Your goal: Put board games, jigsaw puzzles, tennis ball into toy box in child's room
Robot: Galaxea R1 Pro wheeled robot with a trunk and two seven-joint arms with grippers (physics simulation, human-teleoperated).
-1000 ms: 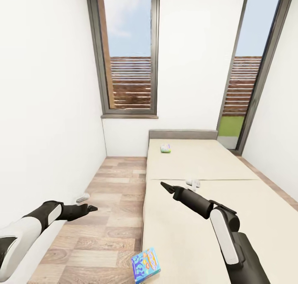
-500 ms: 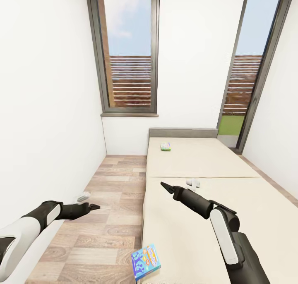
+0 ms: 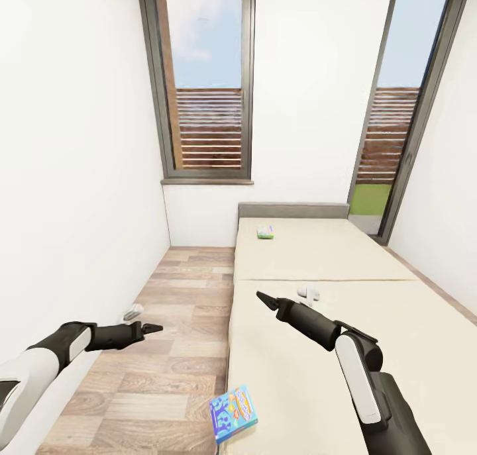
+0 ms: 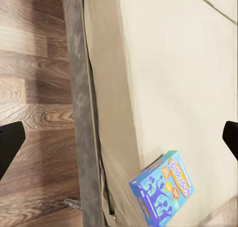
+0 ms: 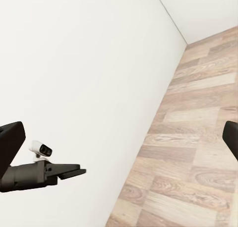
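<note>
Your left gripper (image 3: 154, 327) has stretched further out over the wood floor (image 3: 165, 349), jaws parted and empty, so no grab has begun. The blue cartoon board game (image 3: 232, 413) lies at 6 o'clock on the bed (image 3: 311, 349) edge; your right gripper (image 3: 263, 300) hovers, released.

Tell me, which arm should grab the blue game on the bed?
Probably the left gripper. The blue board game lies at the bed's near corner, beside the floor it hovers over. The right gripper points left across the bed.
</note>
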